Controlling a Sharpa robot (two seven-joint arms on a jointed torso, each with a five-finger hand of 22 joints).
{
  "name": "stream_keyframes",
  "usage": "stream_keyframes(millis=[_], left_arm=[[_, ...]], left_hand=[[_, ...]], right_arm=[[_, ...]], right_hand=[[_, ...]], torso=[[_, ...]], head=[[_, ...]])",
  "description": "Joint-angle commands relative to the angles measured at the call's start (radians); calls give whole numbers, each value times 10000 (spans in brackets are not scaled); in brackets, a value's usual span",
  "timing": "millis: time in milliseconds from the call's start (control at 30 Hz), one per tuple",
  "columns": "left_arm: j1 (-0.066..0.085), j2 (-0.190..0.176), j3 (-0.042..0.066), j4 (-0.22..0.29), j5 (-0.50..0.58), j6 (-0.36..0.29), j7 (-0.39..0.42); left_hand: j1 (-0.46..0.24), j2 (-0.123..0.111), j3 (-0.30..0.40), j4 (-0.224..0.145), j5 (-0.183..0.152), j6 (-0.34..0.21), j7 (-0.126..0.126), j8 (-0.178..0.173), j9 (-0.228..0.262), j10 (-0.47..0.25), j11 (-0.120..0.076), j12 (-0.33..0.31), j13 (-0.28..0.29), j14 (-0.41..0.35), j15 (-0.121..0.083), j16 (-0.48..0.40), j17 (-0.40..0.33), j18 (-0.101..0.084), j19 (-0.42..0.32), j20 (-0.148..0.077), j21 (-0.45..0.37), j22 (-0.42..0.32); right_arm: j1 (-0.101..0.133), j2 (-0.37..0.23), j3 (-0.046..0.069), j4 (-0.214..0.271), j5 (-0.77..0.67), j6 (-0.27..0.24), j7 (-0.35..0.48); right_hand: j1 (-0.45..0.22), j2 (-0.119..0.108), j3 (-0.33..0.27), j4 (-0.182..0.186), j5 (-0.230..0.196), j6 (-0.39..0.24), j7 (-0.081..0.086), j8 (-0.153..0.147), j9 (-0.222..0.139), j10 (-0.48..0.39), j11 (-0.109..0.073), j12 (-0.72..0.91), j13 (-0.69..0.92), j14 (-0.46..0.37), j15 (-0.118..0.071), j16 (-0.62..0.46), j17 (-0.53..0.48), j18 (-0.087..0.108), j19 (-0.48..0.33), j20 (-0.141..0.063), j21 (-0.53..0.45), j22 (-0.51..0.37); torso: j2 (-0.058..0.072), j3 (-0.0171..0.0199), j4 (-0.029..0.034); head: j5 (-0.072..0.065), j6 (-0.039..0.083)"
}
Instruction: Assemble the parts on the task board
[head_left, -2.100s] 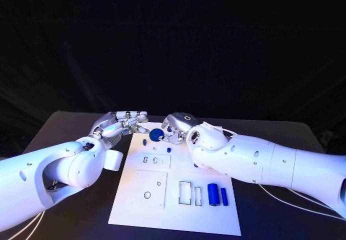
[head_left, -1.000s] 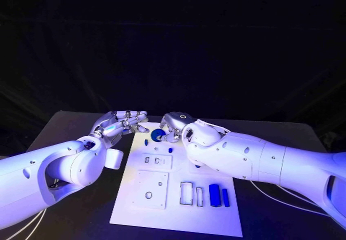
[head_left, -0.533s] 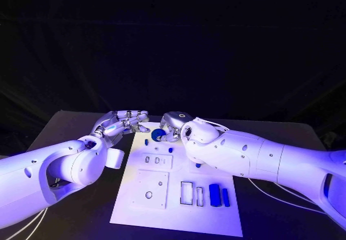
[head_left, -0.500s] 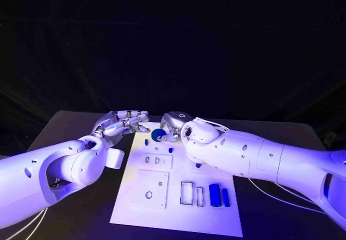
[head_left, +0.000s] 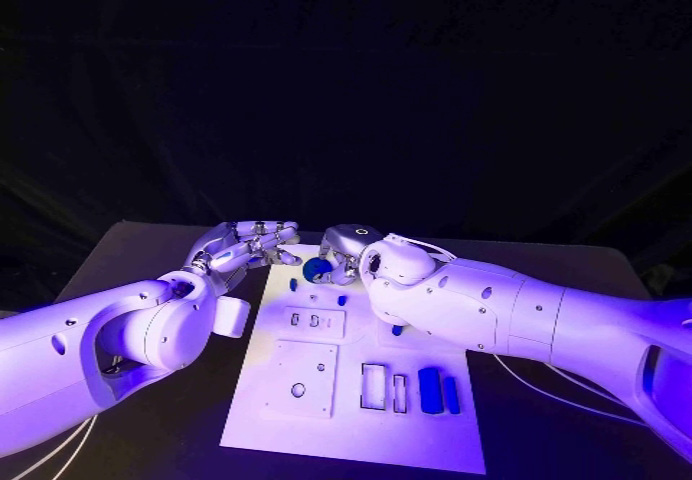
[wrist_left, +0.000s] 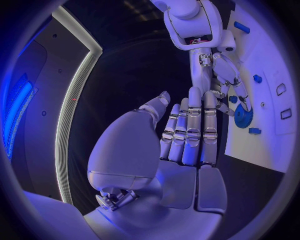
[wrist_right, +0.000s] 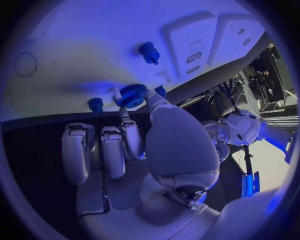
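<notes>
Right wrist view: the right hand (wrist_right: 134, 150) pinches a small blue toothed gear (wrist_right: 132, 95) between thumb and a fingertip, over the far end of the white rectangular task board (wrist_right: 81, 55).

Beside the gear a blue knobbed peg (wrist_right: 149, 52) stands in the board. Across from it in the head view, the left hand (head_left: 245, 245) hovers at the board's far left corner, fingers straight and close together, holding nothing. Two blue bar-shaped parts (head_left: 437, 390) lie at the board's near right.

white task board (head_left: 353, 440), blue gear (head_left: 317, 268), black table (head_left: 159, 440)
</notes>
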Motion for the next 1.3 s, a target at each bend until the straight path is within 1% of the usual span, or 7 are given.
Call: stream_keyframes(millis=[33,400,533,833,967,1033,1300], left_arm=[[13,26,8,8,14,73,90],[14,59,8,-10,14,66,89],[14,67,8,-10,14,63,87],[16,70,8,-3,14,56,81],[17,76,8,-2,14,52,78],[17,77,8,-2,14,50,76],[19,86,8,-3,14,51,71]], left_hand=[[7,-9,32,-22,7,17,49,-42,9,17,66,-52,8,-54,-10,49,13,177,-68,-24,48,14],[0,-17,42,-36,8,18,51,-55,10,11,68,-56,8,-79,-8,70,30,176,-92,-20,62,19],[0,-17,42,-36,8,18,51,-55,10,11,68,-56,8,-79,-8,70,30,176,-92,-20,62,19],[0,-17,42,-36,8,18,51,-55,10,11,68,-56,8,-79,-8,70,30,176,-92,-20,62,19],[0,-17,42,-36,8,18,51,-55,10,11,68,-56,8,-79,-8,70,30,176,-92,-20,62,19],[0,-17,42,-36,8,18,51,-55,10,11,68,-56,8,-79,-8,70,30,176,-92,-20,62,19],[0,-17,42,-36,8,18,51,-55,10,11,68,-56,8,-79,-8,70,30,176,-92,-20,62,19]], right_arm=[[12,33,-2,-15,22,184,97],[48,128,-3,-116,41,217,146],[55,146,-4,-169,42,240,158],[61,171,-11,-224,0,447,190],[61,205,-32,-272,-38,577,209],[61,220,-45,-284,-46,608,223],[59,234,-75,-309,-91,547,280]], right_hand=[[10,-42,-69,-5,-54,-59,-1,-32,-10,-11,72,24,898,1044,38,56,2630,-149,335,46,7,1566],[23,-17,-60,-5,-62,-50,-1,-32,-9,2,72,41,914,1044,40,56,2630,-150,337,49,10,1570],[66,39,-33,-20,-55,-13,-6,-22,-2,15,70,61,932,1044,42,56,2630,-152,342,54,15,1580],[334,161,72,-246,-51,182,-48,29,33,70,33,143,1007,1044,17,56,2630,-158,360,45,35,1617],[390,162,87,-303,-51,197,-51,26,35,71,29,147,1011,1044,12,56,2630,-160,365,41,40,1626],[391,161,87,-305,-51,197,-51,26,35,72,28,148,1013,1044,12,56,2630,-160,365,41,40,1626],[553,249,171,-473,-55,323,-85,58,55,165,0,255,1112,1044,-14,56,2630,-170,390,21,71,1667]], torso=[[3,-2,3],[0,-9,8],[1,-3,-3],[2,0,-9],[-1,4,2],[0,2,-5],[-5,-1,-16]], head=[[-1,10],[10,-10],[24,-7],[44,-22],[39,-34],[41,-44],[54,-65]])
